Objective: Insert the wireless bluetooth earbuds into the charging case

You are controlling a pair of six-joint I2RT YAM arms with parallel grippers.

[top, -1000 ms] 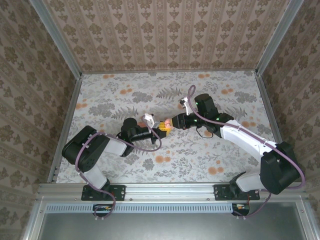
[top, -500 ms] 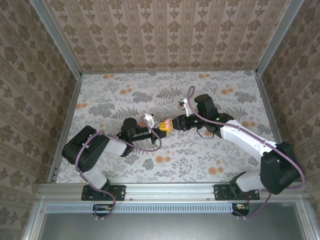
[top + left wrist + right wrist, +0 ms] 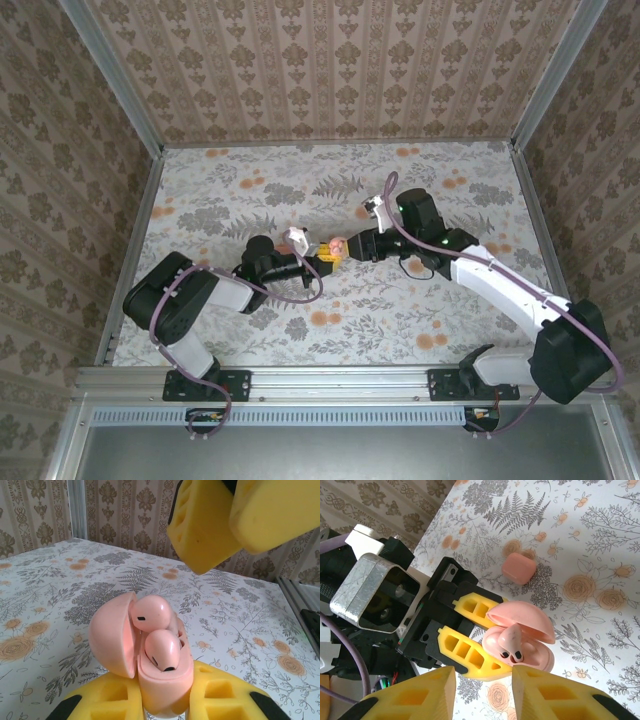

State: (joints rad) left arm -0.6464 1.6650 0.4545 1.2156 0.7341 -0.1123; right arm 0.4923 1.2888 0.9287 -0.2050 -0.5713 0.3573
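Note:
The pink charging case [image 3: 167, 687] stands upright with its lid [image 3: 111, 635] swung open to the left. My left gripper [image 3: 165, 702] is shut on its lower body. Two pink wireless bluetooth earbuds [image 3: 161, 650] sit side by side in its sockets, the far one [image 3: 150, 611] a little higher. In the right wrist view the case [image 3: 537, 656] shows one earbud's stem [image 3: 512, 636] sticking up under the lid. My right gripper [image 3: 482, 692] hangs open above and to the right of the case with nothing between its fingers [image 3: 200, 525]. From above, the case [image 3: 336, 245] lies between both grippers.
A small salmon rounded block [image 3: 518, 568] lies on the floral table [image 3: 590, 540] beyond the case. The left arm's black wrist and camera housing [image 3: 375, 600] fill the left of the right wrist view. Patterned walls [image 3: 320, 70] enclose the table.
My right gripper has widened its jaws and drawn back a little to the right, away from the case. The left gripper and case have stayed still.

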